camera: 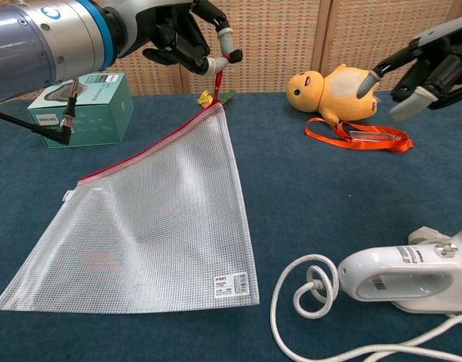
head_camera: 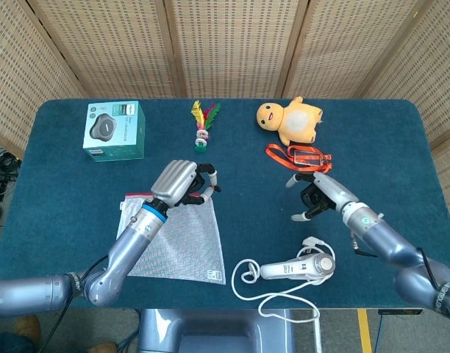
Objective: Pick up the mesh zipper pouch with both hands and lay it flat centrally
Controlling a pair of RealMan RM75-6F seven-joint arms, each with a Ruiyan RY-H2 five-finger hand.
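Note:
A clear mesh zipper pouch (camera: 155,219) (head_camera: 184,235) with a red zipper edge hangs by one corner, its lower edge still on the blue table. My left hand (camera: 182,34) (head_camera: 182,185) pinches the red zipper pull at that raised corner, above the table left of centre. My right hand (camera: 431,64) (head_camera: 317,195) hovers open in the air to the right of the pouch, fingers spread, holding nothing. It stands well apart from the pouch.
A white handheld device (camera: 412,279) with a coiled cord (camera: 310,298) lies at the front right. A yellow plush toy (camera: 337,87), an orange lanyard (camera: 363,136), a feathered shuttlecock (head_camera: 203,125) and a teal box (camera: 84,105) sit along the back.

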